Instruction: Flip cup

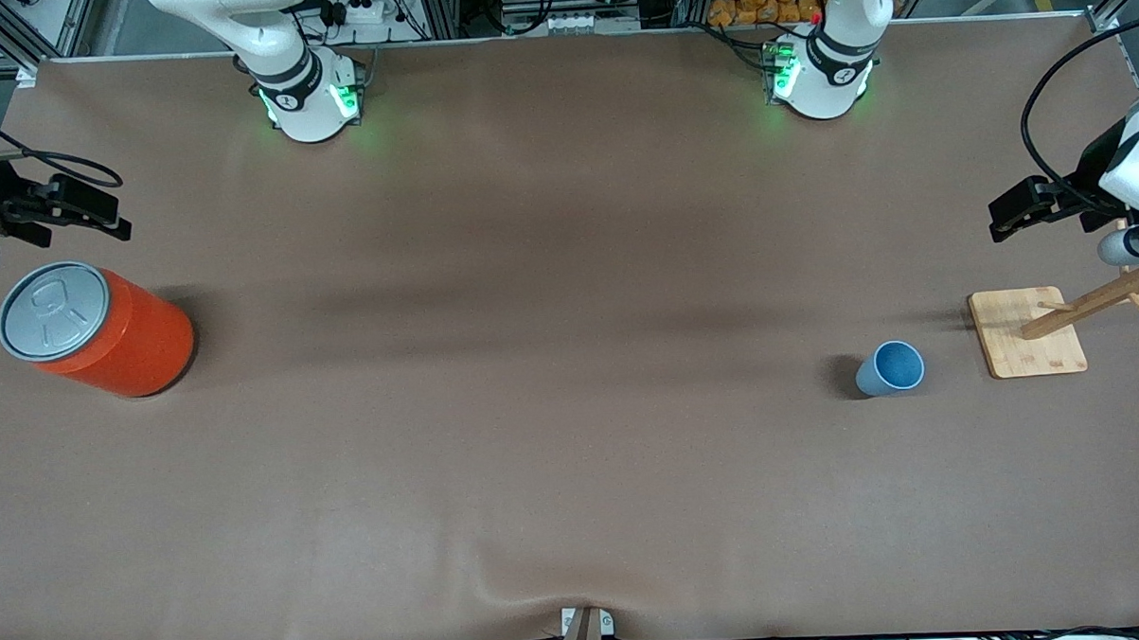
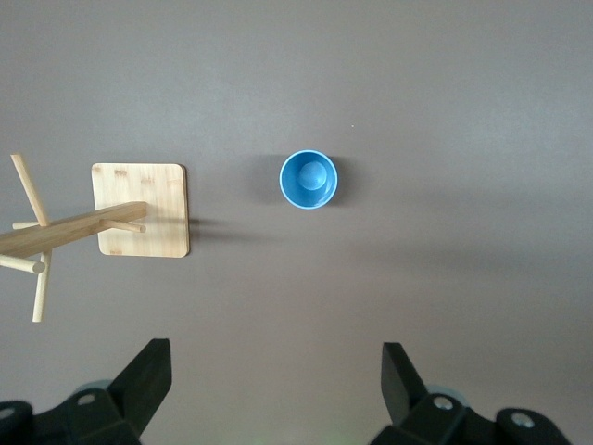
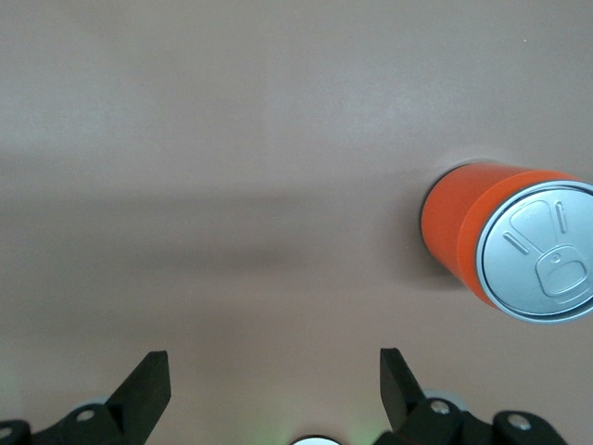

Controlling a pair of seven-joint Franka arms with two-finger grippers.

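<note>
A small blue cup (image 1: 890, 368) stands mouth-up on the brown surface (image 1: 552, 358), beside a wooden rack (image 1: 1028, 332). The left hand (image 2: 276, 389) hangs wide open and empty above it; the right hand (image 3: 274, 389), also open and empty, waits near an orange can (image 1: 96, 329).

The left gripper (image 2: 273, 389) hangs with its fingers wide apart over the brown table (image 2: 463, 139), where the cup (image 2: 309, 179) stands mouth-up near the wooden rack (image 2: 141, 209).

Light: even, soft, overhead | Shadows: broad faint bands across the surface (image 1: 574, 452), short dark ones beside cup (image 1: 890, 368) and can (image 1: 96, 329) | Glare: green glow at arm bases | Focus: sharp
</note>
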